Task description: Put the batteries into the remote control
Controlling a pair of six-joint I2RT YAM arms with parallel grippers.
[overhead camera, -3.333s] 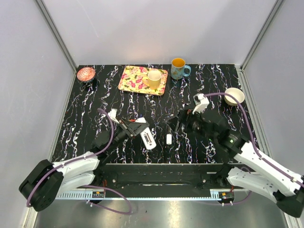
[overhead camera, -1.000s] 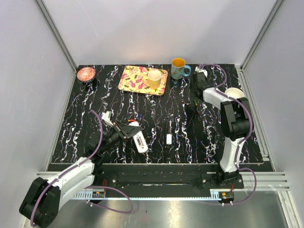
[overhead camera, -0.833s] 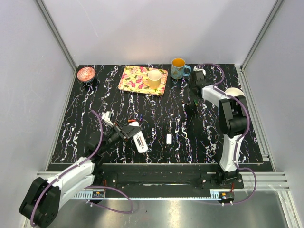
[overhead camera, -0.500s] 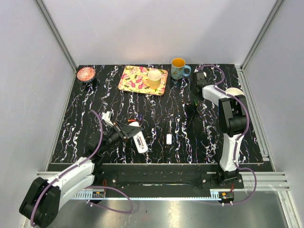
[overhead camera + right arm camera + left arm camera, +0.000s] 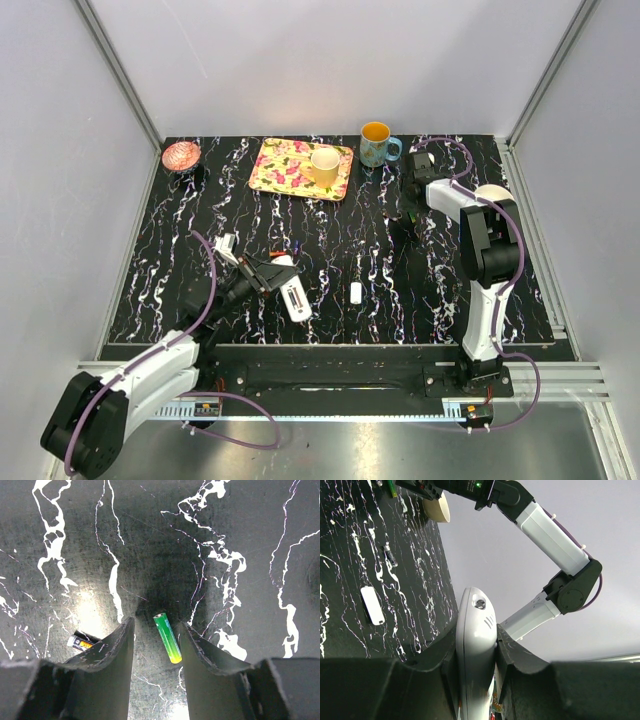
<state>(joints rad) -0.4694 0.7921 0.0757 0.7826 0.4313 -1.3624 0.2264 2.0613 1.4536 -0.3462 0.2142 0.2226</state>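
Overhead, the slim white plastic remote control (image 5: 294, 297) sits at the table's (image 5: 200, 215) seven o'clock; the left wrist view shows the left gripper (image 5: 476, 634) clamped on it. Right wrist: the right gripper (image 5: 156, 625) gapes astride a green cylindrical battery (image 5: 167, 638).

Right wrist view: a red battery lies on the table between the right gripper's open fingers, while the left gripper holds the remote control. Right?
Not quite: the battery straddled by the open right gripper is green with a yellow end, not red, as the right wrist view shows. It does lie on the table, and the left gripper holds the remote control.
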